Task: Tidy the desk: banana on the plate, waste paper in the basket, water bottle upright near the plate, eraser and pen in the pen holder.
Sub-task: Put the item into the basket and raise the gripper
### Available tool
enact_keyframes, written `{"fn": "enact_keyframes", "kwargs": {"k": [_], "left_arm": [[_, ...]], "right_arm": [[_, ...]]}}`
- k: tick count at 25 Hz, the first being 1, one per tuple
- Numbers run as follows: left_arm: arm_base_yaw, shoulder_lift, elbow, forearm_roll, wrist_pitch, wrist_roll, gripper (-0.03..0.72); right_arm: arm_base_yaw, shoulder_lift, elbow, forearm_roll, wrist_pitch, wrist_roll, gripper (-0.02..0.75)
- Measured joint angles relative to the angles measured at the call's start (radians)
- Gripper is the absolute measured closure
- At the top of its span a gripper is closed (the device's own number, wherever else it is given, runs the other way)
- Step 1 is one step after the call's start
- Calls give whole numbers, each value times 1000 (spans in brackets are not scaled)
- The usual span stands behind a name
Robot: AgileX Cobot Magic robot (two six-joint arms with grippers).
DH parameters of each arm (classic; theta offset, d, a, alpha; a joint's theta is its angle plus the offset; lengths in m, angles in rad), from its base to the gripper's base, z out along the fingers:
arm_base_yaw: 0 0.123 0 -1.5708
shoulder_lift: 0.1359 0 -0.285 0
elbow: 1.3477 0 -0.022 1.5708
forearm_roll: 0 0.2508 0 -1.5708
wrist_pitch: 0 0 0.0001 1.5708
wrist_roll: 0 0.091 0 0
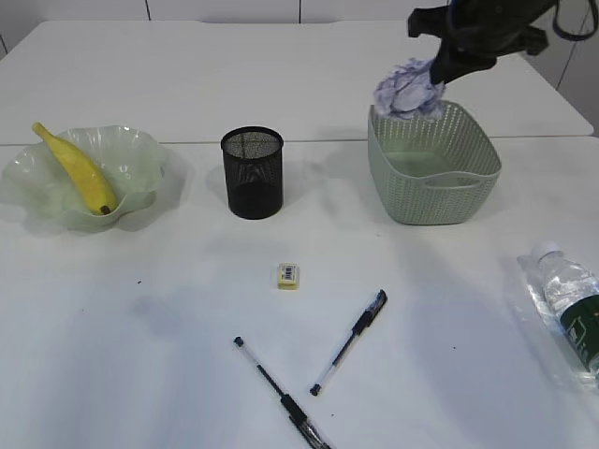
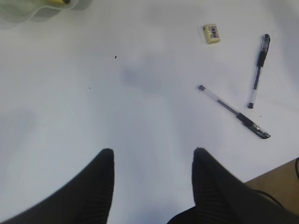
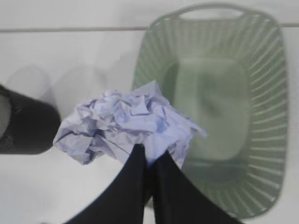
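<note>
While the right gripper [image 3: 148, 161] pinches the crumpled paper [image 3: 126, 123] shut, the basket [image 3: 261, 116] opens at its two o'clock

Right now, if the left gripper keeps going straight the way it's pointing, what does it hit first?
Probably just the bare table. The open left gripper has nothing between its fingers; eraser and pens lie off right.

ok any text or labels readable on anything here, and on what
Nothing can be read.
eraser: a barcode-like print, too small to read.
bottle: green label with pale print, too blurred to read.
pens, basket, holder: no text visible.
</note>
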Motion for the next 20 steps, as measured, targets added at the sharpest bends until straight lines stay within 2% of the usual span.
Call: {"fn": "enact_keyframes", "kwargs": {"k": [6, 13, 15, 20], "left_arm": [[0, 0, 0, 0, 2, 0, 306], [0, 0, 0, 0, 0, 0, 306], [0, 0, 0, 0, -2, 0, 306], [0, 0, 0, 0, -2, 0, 306]], "right_arm": [[-82, 0, 0, -42, -35, 41, 738], [-88, 75, 0, -2, -41, 46, 723], [-88, 101, 0, 1, -41, 53, 679], [-88, 114, 0, 4, -43, 57, 465]]}}
